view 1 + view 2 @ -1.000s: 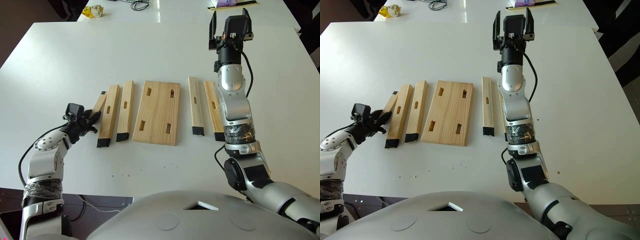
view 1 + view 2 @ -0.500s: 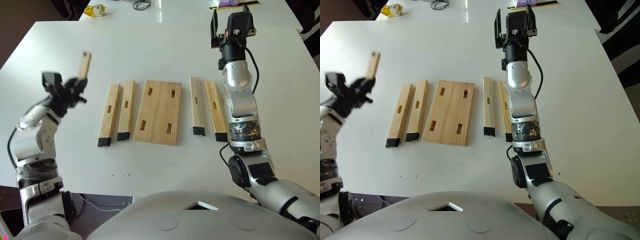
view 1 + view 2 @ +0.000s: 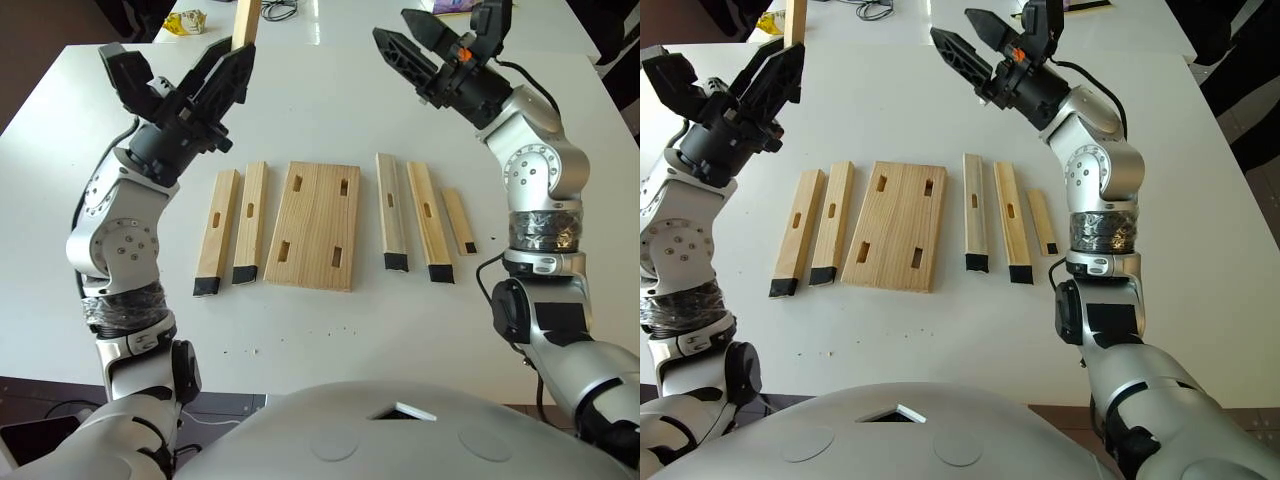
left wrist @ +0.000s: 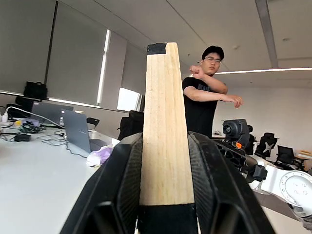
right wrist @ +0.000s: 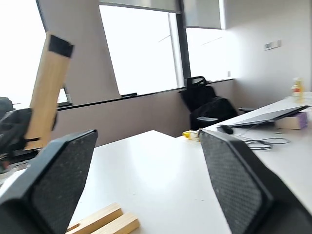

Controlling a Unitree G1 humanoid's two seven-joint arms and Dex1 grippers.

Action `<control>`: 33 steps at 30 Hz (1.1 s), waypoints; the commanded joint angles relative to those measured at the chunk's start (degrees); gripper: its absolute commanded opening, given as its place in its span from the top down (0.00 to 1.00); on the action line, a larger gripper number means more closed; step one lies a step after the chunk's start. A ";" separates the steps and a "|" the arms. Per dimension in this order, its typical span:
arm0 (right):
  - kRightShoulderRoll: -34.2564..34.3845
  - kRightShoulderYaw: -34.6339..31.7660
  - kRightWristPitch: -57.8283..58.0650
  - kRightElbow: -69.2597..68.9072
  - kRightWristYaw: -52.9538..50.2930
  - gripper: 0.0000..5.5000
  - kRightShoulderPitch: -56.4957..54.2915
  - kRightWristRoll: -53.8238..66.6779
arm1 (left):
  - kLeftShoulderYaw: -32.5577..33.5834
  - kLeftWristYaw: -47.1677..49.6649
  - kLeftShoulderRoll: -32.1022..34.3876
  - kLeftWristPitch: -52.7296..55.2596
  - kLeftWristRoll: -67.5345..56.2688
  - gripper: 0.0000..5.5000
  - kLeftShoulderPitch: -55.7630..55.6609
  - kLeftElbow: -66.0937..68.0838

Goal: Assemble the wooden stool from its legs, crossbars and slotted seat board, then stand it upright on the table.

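Observation:
The slotted seat board (image 3: 315, 225) lies flat mid-table. Two legs (image 3: 217, 230) (image 3: 250, 222) lie to its left and two more (image 3: 392, 212) (image 3: 428, 220) to its right. A short crossbar (image 3: 460, 220) rests at the far right of the row. My left gripper (image 3: 225, 75) is raised high above the left legs, shut on another short crossbar (image 3: 246, 20) that it holds upright; the left wrist view shows that crossbar (image 4: 165, 131) clamped between the black fingers (image 4: 122, 185). My right gripper (image 3: 415, 40) hangs open above the table's far side, pointing left, with nothing between its fingers (image 5: 53, 180).
The white table (image 3: 120, 120) extends well beyond the parts on all sides. A yellow object (image 3: 187, 20) and cables lie on a second table behind. Small crumbs dot the surface near the front edge (image 3: 290, 345).
My left arm has lifted the crossbar from the table beside the left legs to high in the air. My right arm has swung its gripper over to point left, uncovering the short crossbar at right.

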 commanded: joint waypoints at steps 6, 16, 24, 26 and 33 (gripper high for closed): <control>-2.09 1.94 11.80 -4.08 9.58 0.31 -2.40 10.20 | -7.59 -4.28 -3.76 -0.22 -1.81 0.76 2.05 -4.27; -4.87 2.53 21.70 -8.91 13.95 0.31 -2.75 16.98 | -10.11 -7.35 -2.75 1.69 -4.24 0.76 4.50 -6.43; -6.29 0.68 26.19 -9.70 13.55 0.31 -4.35 21.14 | -11.39 -9.57 -1.31 2.53 -3.98 0.76 5.11 -7.30; -6.26 0.16 27.02 -9.06 12.79 0.31 -4.94 22.03 | -12.20 -10.57 -0.69 3.06 -4.05 0.76 5.61 -8.28; -6.70 -1.02 30.56 -9.30 11.69 0.35 -4.27 25.56 | -12.75 -12.05 1.12 4.11 -3.77 0.76 4.15 -7.37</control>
